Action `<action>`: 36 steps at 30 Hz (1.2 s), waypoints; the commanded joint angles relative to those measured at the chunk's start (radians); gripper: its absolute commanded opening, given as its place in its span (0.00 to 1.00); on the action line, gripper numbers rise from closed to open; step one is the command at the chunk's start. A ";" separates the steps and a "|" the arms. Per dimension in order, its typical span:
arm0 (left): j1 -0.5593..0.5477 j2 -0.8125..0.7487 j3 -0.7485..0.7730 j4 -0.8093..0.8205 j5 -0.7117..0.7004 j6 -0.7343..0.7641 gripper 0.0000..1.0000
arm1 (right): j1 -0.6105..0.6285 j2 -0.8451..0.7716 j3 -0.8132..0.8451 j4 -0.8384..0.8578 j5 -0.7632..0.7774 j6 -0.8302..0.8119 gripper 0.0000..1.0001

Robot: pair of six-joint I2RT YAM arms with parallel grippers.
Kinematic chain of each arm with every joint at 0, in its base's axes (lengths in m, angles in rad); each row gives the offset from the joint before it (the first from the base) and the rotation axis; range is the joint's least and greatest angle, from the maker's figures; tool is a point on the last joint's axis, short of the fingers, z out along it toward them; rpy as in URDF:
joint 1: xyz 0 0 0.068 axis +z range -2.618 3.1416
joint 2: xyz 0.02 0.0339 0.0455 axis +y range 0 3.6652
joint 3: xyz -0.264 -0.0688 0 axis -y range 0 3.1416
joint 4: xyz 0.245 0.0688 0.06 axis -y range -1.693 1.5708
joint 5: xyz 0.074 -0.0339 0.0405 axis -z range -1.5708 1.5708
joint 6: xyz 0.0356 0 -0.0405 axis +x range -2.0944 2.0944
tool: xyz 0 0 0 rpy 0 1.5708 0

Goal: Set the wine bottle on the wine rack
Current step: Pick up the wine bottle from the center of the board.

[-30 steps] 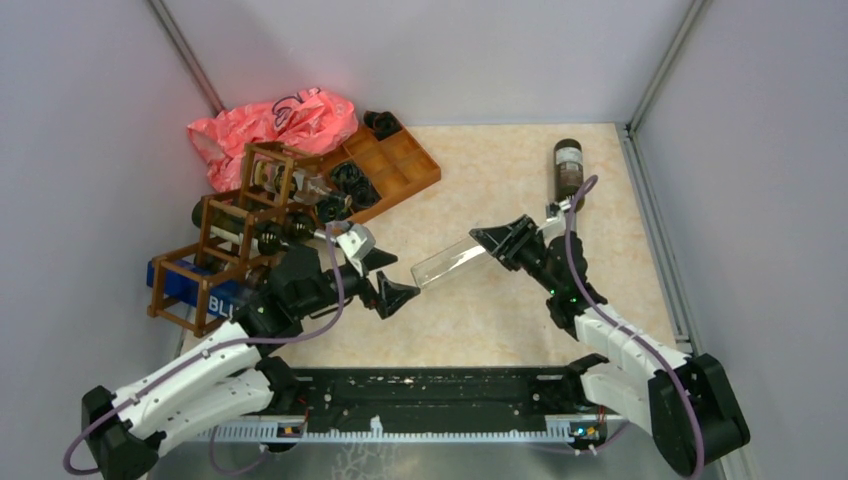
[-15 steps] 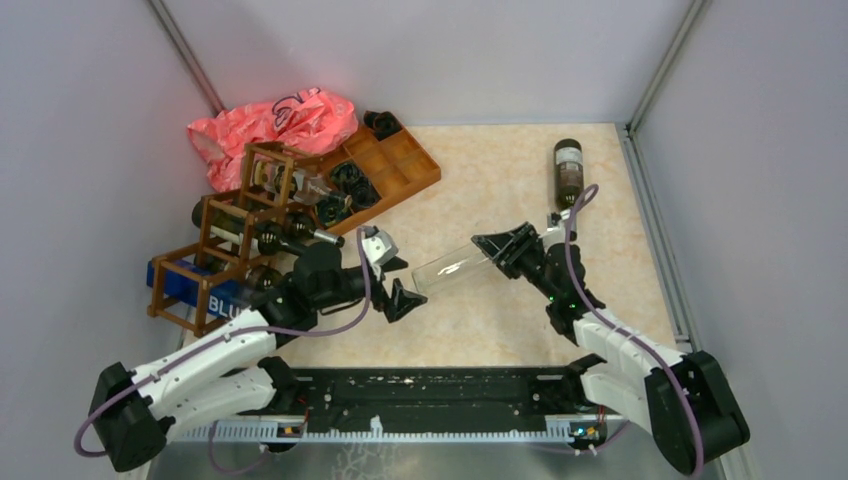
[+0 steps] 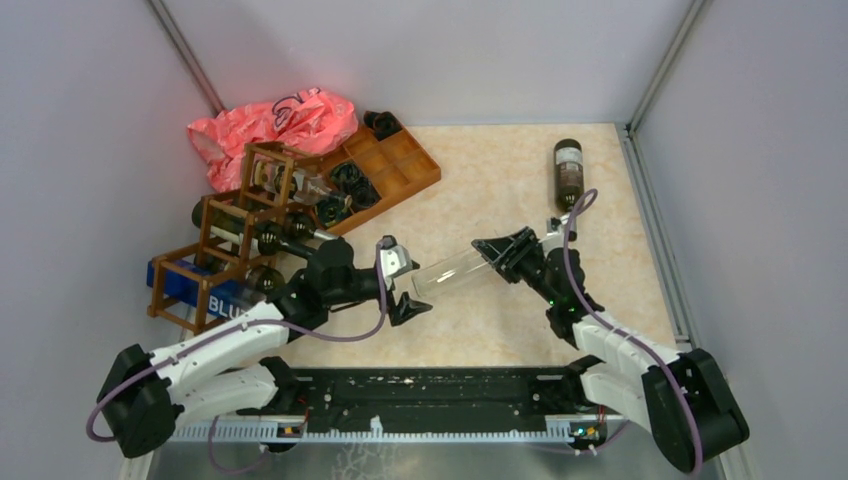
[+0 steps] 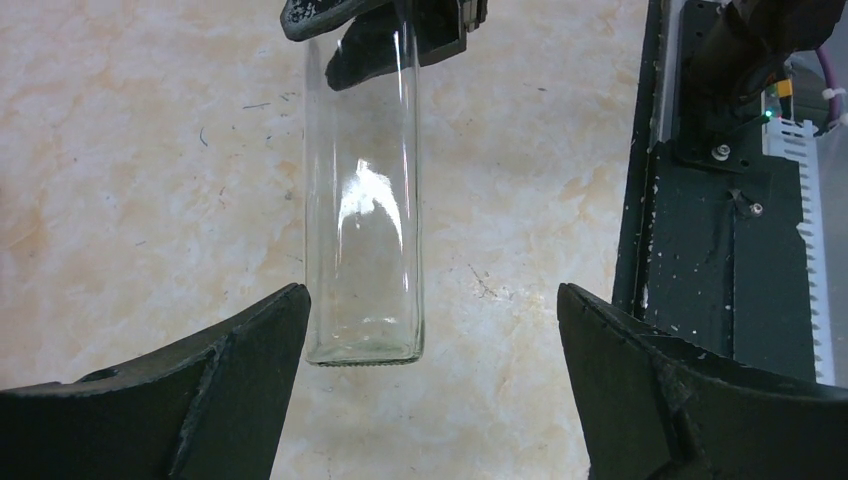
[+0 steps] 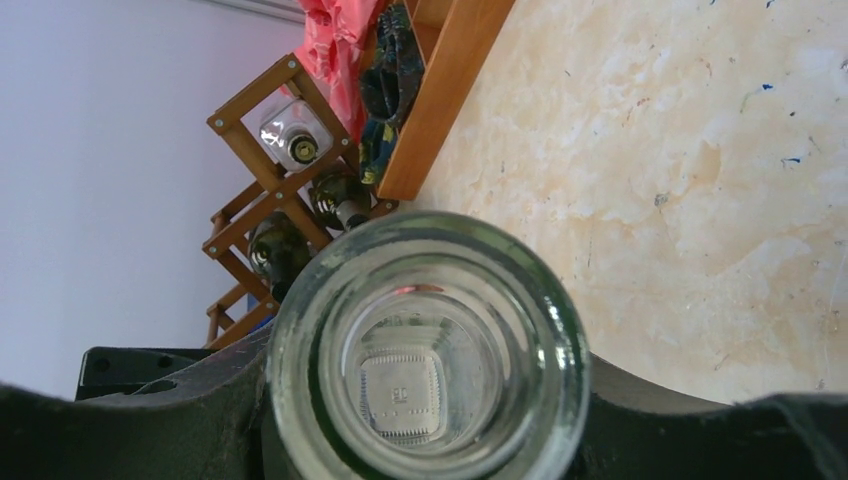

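Clear wine bottle (image 3: 452, 272) held level over the mid-tabletop, its neck end grasped by the right hand (image 3: 492, 256). Its base lies between the spread fingers of the released left hand (image 3: 406, 282). Wine rack (image 3: 225, 238) at far left, with a blue box (image 3: 212, 305) lettered "BLU" at its near end.

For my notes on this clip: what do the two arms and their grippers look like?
Both arms share one build: the left arm and right arm have white shell links with black joints and black bases. A purple cable loops along each. The left gripper and right gripper are black, with broad wedge-shaped fingers.
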 commanded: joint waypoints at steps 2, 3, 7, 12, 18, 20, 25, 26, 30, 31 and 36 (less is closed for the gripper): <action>0.008 0.019 -0.007 0.047 0.064 0.133 0.99 | 0.013 0.001 0.012 0.145 -0.022 0.034 0.00; 0.008 0.028 -0.010 0.058 0.064 0.143 0.99 | 0.013 0.003 0.012 0.150 -0.024 0.035 0.00; 0.014 0.105 0.006 0.075 0.068 0.163 0.99 | 0.013 0.017 0.011 0.174 -0.031 0.042 0.00; 0.016 0.228 0.089 0.058 0.038 0.155 0.99 | 0.013 0.023 0.009 0.196 -0.038 0.046 0.00; 0.016 0.368 0.234 -0.047 -0.033 0.119 0.99 | 0.012 0.024 0.010 0.204 -0.040 0.039 0.00; 0.015 0.403 0.248 -0.047 -0.013 0.121 0.99 | 0.013 0.027 0.008 0.213 -0.043 0.043 0.00; 0.016 0.483 0.291 -0.085 0.001 0.138 0.93 | 0.013 0.026 0.005 0.229 -0.052 0.052 0.00; 0.016 0.492 0.302 -0.102 -0.001 0.140 0.87 | 0.013 0.024 0.005 0.230 -0.054 0.052 0.00; 0.016 0.513 0.357 -0.200 0.009 0.163 0.16 | 0.012 0.015 0.003 0.229 -0.064 0.042 0.00; 0.016 0.512 0.371 -0.230 -0.002 0.155 0.05 | 0.013 0.014 0.002 0.232 -0.071 0.037 0.00; 0.015 0.423 0.357 -0.278 0.007 0.229 0.00 | 0.013 0.011 0.020 0.219 -0.163 -0.057 0.37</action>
